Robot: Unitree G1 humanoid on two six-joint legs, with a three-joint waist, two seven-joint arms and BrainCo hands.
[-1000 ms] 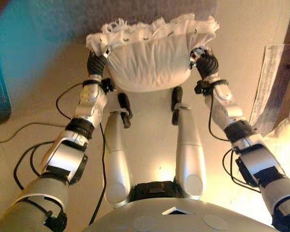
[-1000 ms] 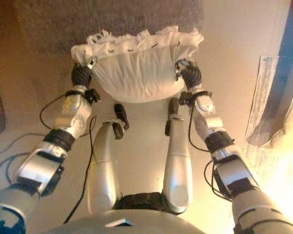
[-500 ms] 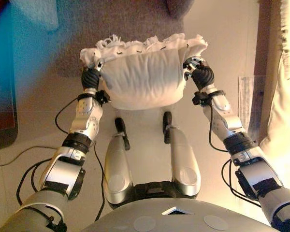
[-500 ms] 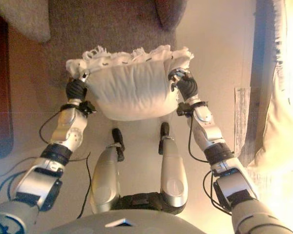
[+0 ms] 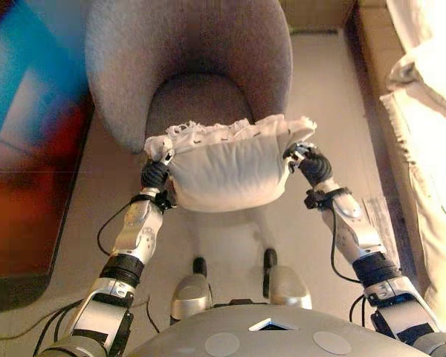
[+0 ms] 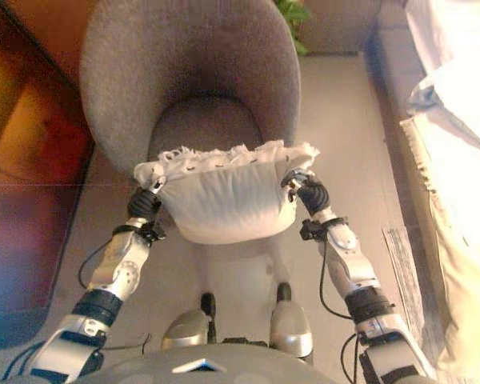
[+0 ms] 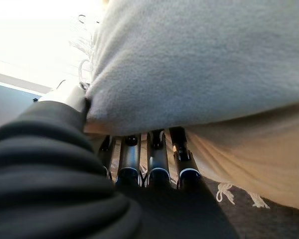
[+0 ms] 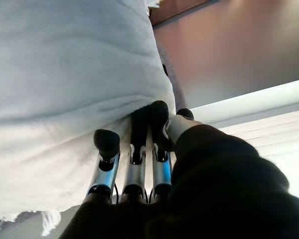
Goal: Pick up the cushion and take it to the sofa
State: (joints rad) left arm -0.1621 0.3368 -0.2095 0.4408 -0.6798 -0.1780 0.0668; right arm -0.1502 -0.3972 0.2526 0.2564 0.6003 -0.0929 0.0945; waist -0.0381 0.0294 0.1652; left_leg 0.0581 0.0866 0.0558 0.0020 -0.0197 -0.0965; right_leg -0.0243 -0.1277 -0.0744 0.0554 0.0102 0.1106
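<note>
A white cushion with a frilled top edge hangs in the air between my two hands, just in front of the grey round-backed sofa chair. My left hand grips the cushion's left side and my right hand its right side. In the left wrist view straight fingers lie against the cushion, their tips under it. In the right wrist view bent fingers grip the cushion's edge. The chair's seat lies just beyond the cushion.
White bedding hangs along the right side. A dark red-brown piece of furniture stands at the left. A pale mat lies on the floor at the right. A green plant shows behind the chair.
The whole view has shifted: the grey chair has come mostly into view and now lies right beyond the cushion. Both hands keep the cushion between them as before.
</note>
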